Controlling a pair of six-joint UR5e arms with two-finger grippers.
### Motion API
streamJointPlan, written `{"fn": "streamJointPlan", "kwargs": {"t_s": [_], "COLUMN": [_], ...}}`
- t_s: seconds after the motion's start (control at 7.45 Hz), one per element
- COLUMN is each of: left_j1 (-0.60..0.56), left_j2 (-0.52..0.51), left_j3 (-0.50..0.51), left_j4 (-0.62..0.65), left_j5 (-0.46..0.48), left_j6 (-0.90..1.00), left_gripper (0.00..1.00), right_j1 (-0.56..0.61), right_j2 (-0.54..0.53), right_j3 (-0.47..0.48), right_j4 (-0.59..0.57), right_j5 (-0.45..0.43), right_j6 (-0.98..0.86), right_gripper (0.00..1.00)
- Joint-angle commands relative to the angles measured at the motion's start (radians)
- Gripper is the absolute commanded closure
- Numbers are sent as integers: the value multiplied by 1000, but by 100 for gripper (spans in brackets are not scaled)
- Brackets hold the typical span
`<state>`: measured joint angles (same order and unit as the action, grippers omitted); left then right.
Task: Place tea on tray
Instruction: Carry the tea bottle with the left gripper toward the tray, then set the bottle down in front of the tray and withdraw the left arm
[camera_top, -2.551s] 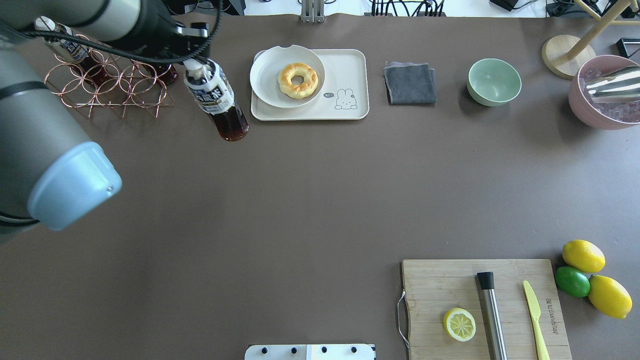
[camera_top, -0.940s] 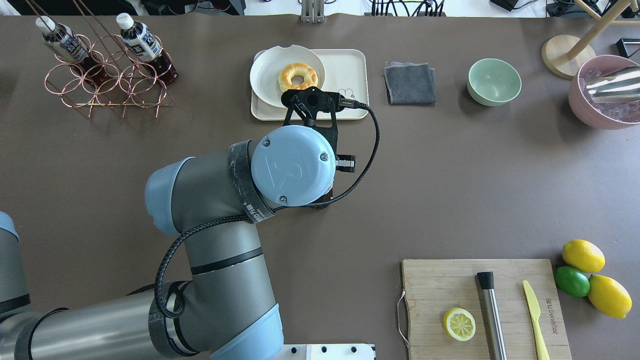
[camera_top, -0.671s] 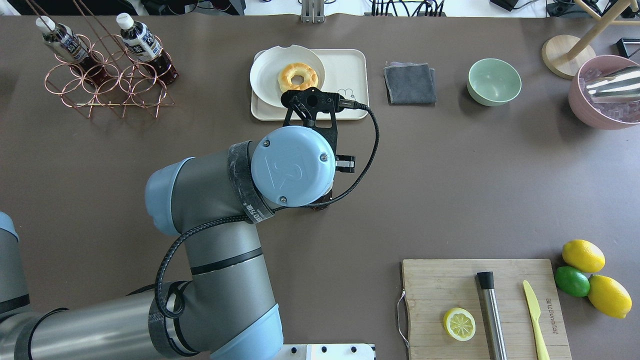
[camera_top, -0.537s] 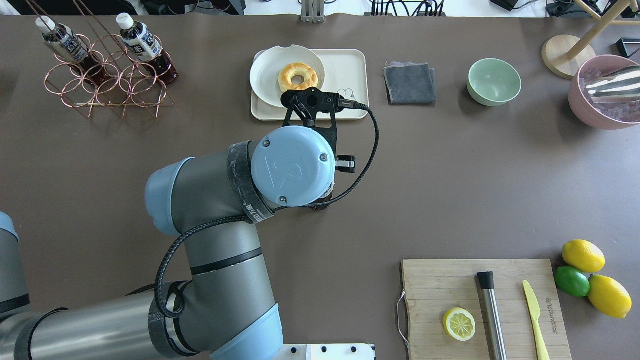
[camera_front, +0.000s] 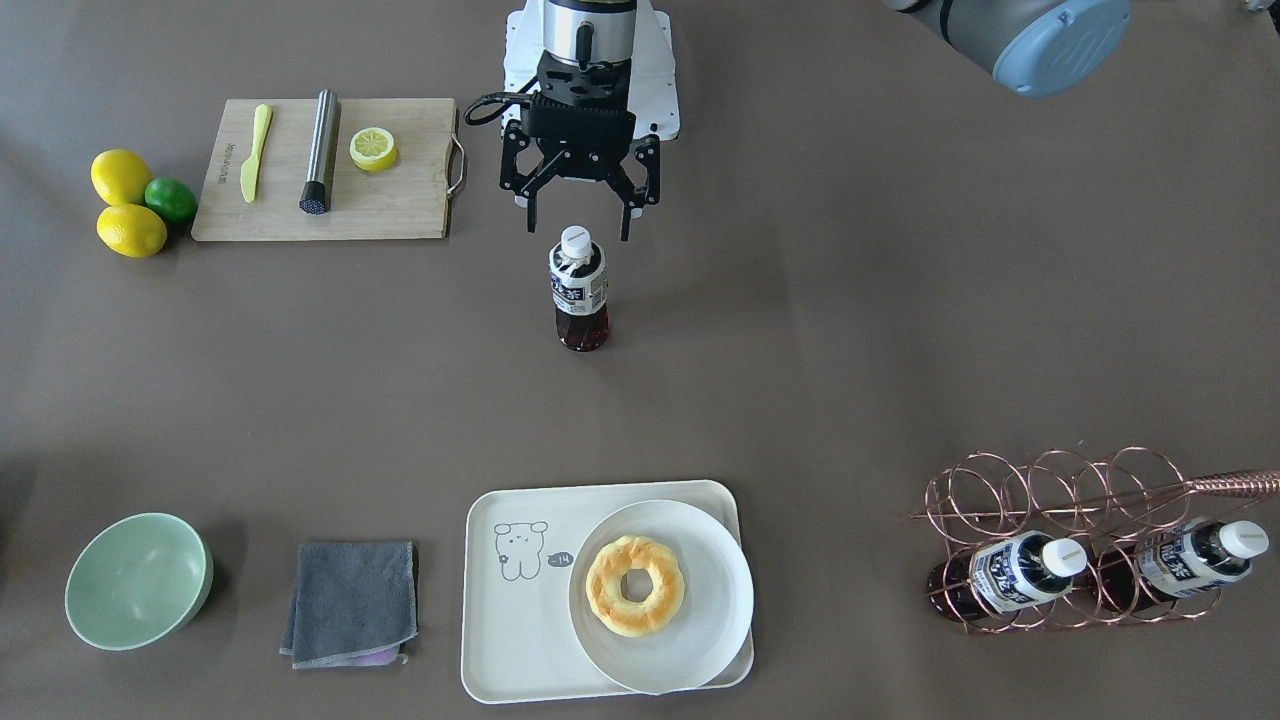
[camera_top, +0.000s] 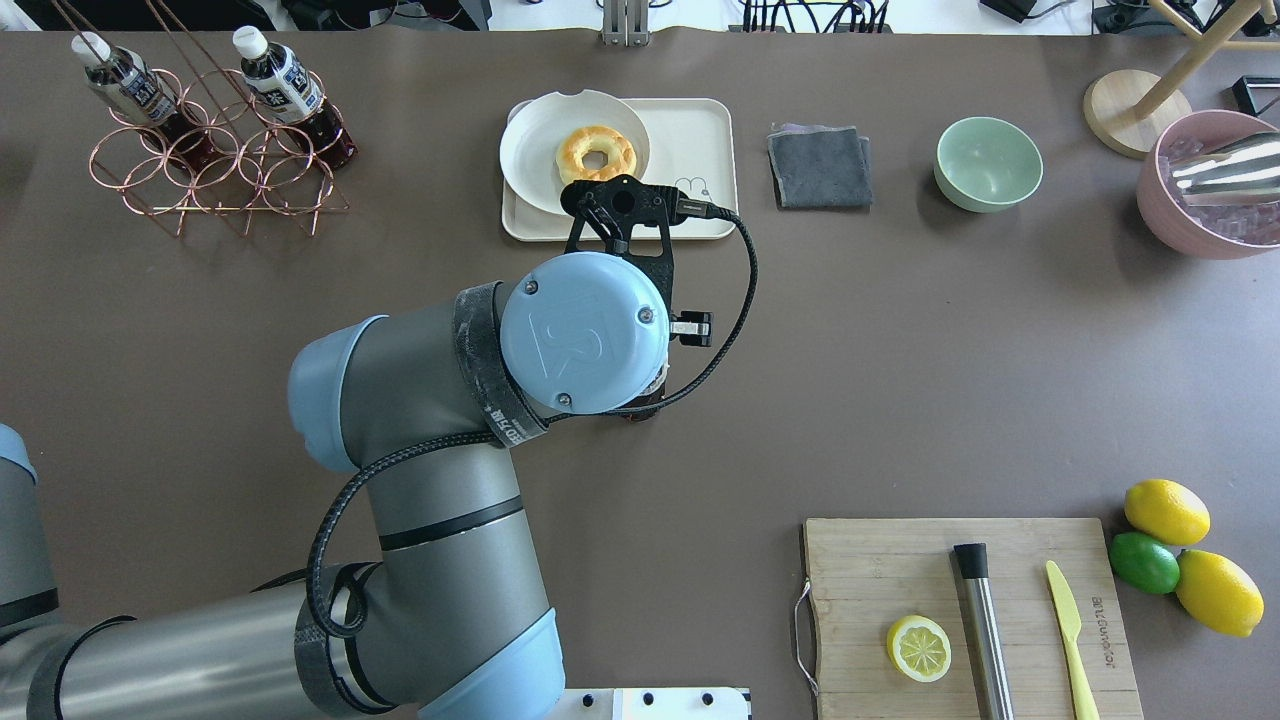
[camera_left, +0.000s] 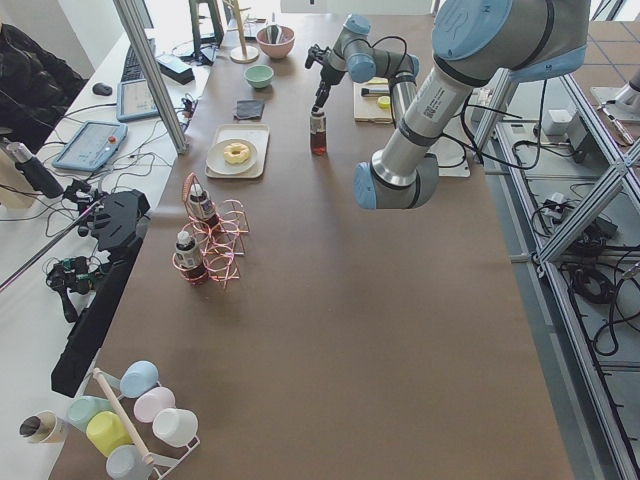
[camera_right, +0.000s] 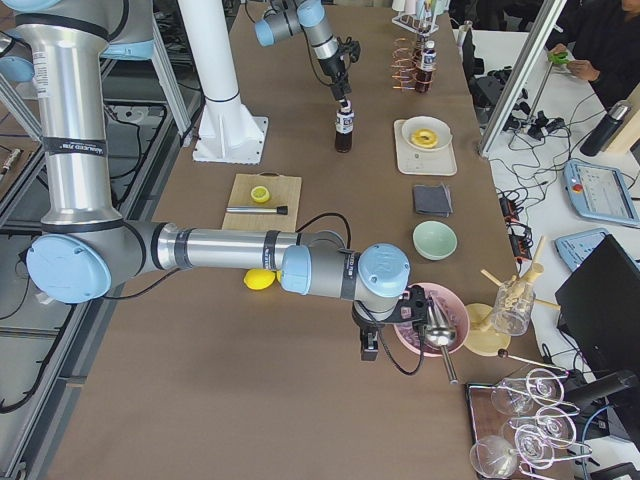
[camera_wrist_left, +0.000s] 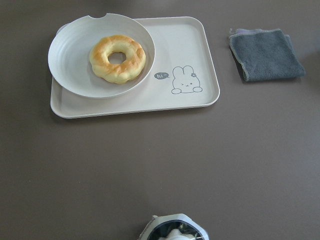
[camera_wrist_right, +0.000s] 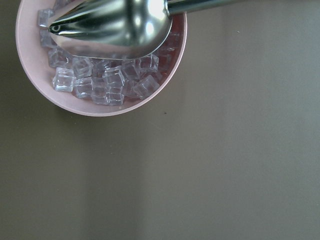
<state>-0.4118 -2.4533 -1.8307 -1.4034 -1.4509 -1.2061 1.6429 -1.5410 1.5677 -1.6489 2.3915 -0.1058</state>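
Dark-brown tea in its small clear plastic bottle (camera_front: 578, 290) stands upright mid-table, well apart from the cream-white rounded plastic tray (camera_front: 510, 640) near the far edge, left gripper (camera_front: 578, 222) spread empty above the cap: placing apparently not yet done.

Alike on the left arm (camera_top: 440, 560) and right arm (camera_right: 230, 250): smooth silver-grey tubes, bulbous joints closed with pale blue round covers. On the left wrist's cap (camera_top: 583, 332), an embossed logo and three small screws near the rim. Beside it, a black strap (camera_top: 478, 362) with white lettering; further down, a thin black ring round the tube. Black braided cable (camera_top: 754, 272) looping out to a black camera bracket (camera_top: 620, 205). All black on the left gripper (camera_front: 578, 230): ribbed body, skeletal linkage fingers. White base plate (camera_top: 620, 704) with black bolt heads at the middle of the bench's robot-side edge.
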Motion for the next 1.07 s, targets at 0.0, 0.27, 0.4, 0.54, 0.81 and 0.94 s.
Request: {"fn": "streamJointPlan", "kwargs": {"t_s": [0.0, 0.27, 0.4, 0.54, 0.81, 0.94], "left_j1": [-74, -111, -152, -206, -309, -332], "left_j2": [67, 211, 271, 292, 387, 469], "left_j3": [-28, -65, -71, -73, -85, -125], "left_j4": [-8, -200, -260, -262, -266, -273], "left_j5": [-5, -3, -5, -8, -116, -170], "left_j6": [-10, -6, -6, -9, -7, 38], "left_gripper": [2, 2, 2, 2, 2, 2], "right_j1": [0, -2, -2, -2, -23, -56], "right_j2": [4, 13, 19, 30, 56, 71], "right_j3": [2, 3, 11, 17, 35, 57], "right_j4": [1, 1, 1, 1, 3, 3], "right_j5": [0, 0, 0, 2, 6, 6], "right_j6": [0, 6, 23, 46, 110, 158], "right_gripper": [0, 0, 0, 0, 0, 0]}}
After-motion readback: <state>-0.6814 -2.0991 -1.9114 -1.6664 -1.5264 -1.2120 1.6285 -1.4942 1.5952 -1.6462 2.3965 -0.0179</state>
